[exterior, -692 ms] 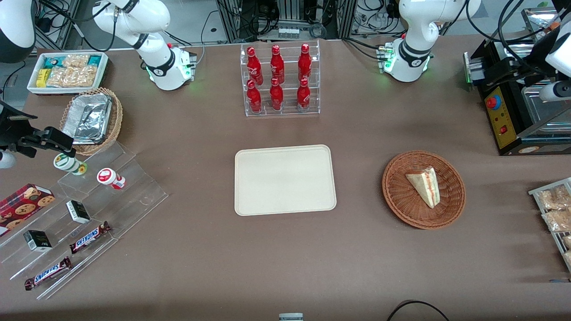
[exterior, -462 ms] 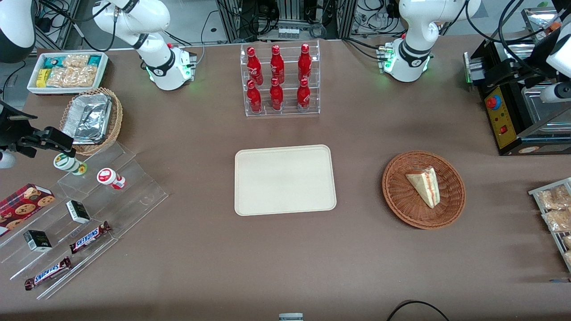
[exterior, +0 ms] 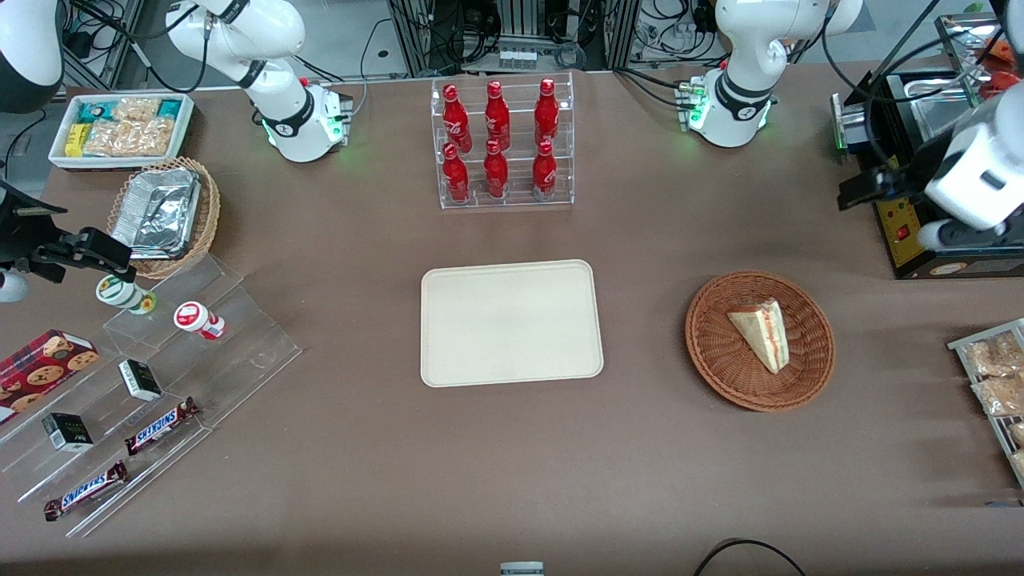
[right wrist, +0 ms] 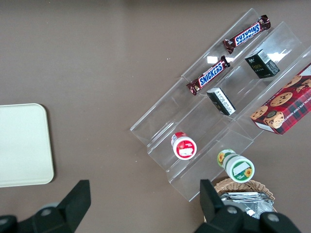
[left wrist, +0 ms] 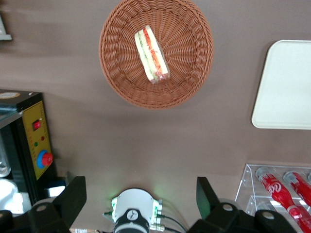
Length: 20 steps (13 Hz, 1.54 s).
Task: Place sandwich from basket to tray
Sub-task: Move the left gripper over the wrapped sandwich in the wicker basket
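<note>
Sandwich (exterior: 762,334): one triangular wedge, standing on edge in the basket (exterior: 712,352), a little off the basket's middle toward the working arm's end of the table (exterior: 512,464); the wrist view shows the red and green filling stripe facing up along its cut edge (left wrist: 152,54).

Basket: round, reddish-brown wicker, beside the tray (exterior: 512,322) but apart from it, bare table between them.

Tray: cream, rectangular, nothing on it, at the middle of the table, nearer the front camera than the rack of red bottles (exterior: 502,142).

Hand (left wrist: 141,194): fingers spread wide apart, holding nothing, high above the table, farther from the front camera than the basket and near the black machine (exterior: 904,216).

Step in hand, as judged: approach to the sandwich, task not yet begun. Advice:
- bring the hand over the wedge's middle before lowering;
- turn the wrist so the fingers close across the two flat bread faces, not along the long cut edge;
- close gently, since soft bread likely crushes;
- lift clear of the wicker rim before crossing to the tray.
</note>
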Each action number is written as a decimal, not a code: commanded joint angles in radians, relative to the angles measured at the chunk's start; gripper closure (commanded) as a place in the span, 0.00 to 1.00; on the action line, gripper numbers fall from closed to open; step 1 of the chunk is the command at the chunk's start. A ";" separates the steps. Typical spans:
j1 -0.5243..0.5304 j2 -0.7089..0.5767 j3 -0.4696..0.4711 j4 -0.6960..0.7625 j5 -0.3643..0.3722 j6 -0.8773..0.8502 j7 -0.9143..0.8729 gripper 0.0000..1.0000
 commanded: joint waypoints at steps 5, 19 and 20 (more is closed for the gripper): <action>0.004 0.125 0.005 -0.115 0.044 0.259 0.012 0.00; 0.012 0.004 0.011 -0.587 0.053 0.825 -0.299 0.00; 0.012 0.004 0.011 -0.599 0.044 0.839 -0.345 0.00</action>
